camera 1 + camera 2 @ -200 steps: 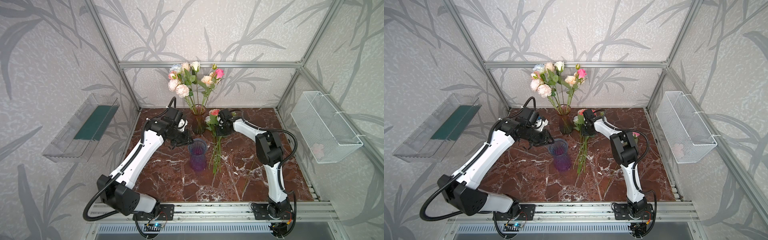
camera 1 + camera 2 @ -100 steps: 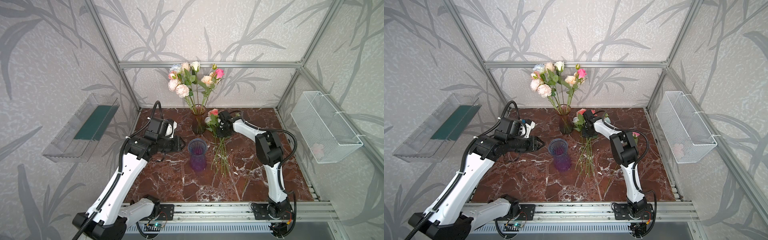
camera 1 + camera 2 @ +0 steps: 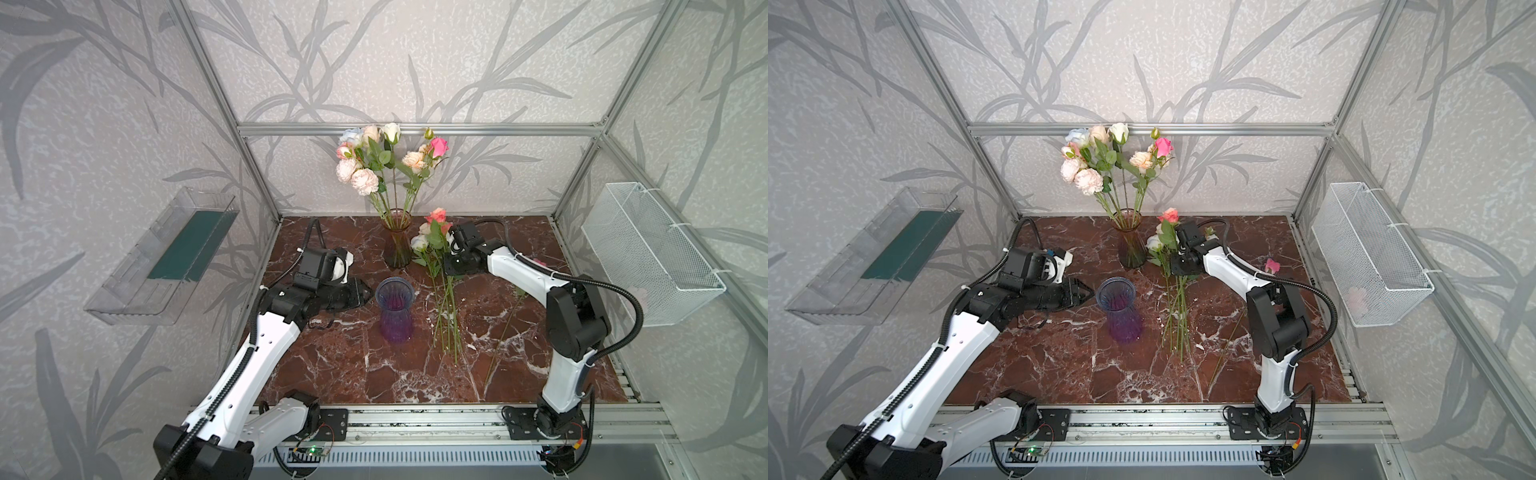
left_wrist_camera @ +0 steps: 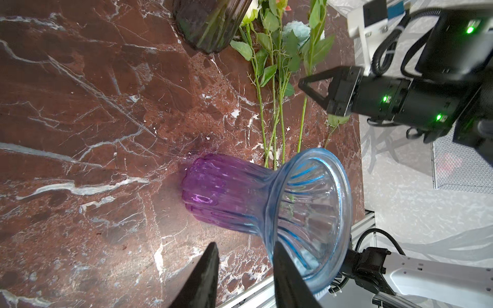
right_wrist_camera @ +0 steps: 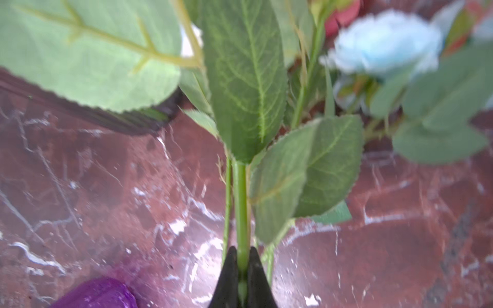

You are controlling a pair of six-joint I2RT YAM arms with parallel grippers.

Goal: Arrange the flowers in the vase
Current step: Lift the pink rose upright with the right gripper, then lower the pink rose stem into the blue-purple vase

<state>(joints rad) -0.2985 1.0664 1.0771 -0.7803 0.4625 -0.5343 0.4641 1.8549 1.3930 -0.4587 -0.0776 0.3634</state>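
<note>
1. The right pincer has closed within the last second. It now grips a single green stem among the loose flowers on the worktop, near the rear vase.
2. The left pincer has drawn back from the purple vase. It stands partly open and empty, just beside the rim of the purple vase.
3. The rear vase already carries a bunch; the purple vase is empty.
4. Assessment: grasp secured; lifting and insertion remain. Neighbouring stems lie close and may drag along.
</note>
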